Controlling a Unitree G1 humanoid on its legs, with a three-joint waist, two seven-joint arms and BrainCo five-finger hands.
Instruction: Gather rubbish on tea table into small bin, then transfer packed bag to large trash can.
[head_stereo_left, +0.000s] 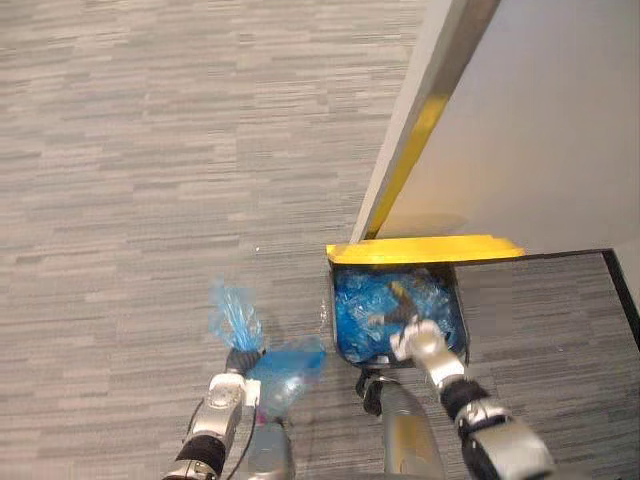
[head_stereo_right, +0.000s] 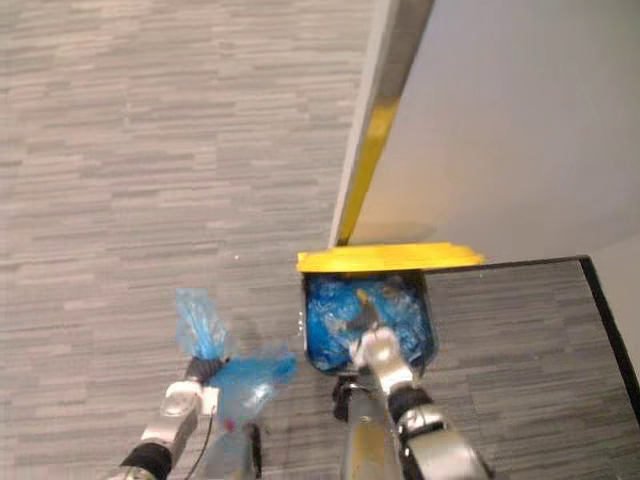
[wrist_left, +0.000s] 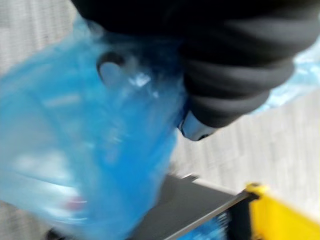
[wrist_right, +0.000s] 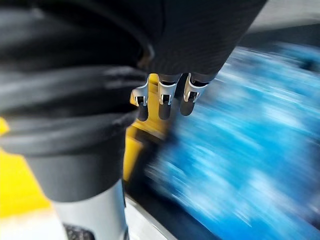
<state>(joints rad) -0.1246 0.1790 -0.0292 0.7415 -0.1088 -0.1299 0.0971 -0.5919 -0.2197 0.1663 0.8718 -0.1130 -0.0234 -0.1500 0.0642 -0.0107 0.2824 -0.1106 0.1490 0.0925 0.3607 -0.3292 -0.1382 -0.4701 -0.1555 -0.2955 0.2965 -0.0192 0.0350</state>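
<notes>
A large trash can (head_stereo_left: 343, 318) stands on the floor with its yellow lid (head_stereo_left: 425, 249) swung back, and crumpled blue bags (head_stereo_left: 365, 310) fill it. My right hand (head_stereo_left: 421, 341) hovers over the can's near edge, its fingers (wrist_right: 160, 100) relaxed and holding nothing. My left hand (head_stereo_left: 241, 361) is shut on the neck of a packed blue bag (head_stereo_left: 287, 369), just left of the can. The bag's gathered top (head_stereo_left: 233, 315) sticks up past the hand. In the left wrist view the blue bag (wrist_left: 90, 150) hangs close, with the can's dark rim (wrist_left: 200, 200) and yellow lid (wrist_left: 280, 215) beyond it.
A white wall panel (head_stereo_left: 540, 120) with a yellow strip (head_stereo_left: 415, 150) along its edge rises right behind the can. Grey carpet (head_stereo_left: 150, 180) stretches to the left and front. A black line (head_stereo_left: 622, 290) borders the floor at the far right.
</notes>
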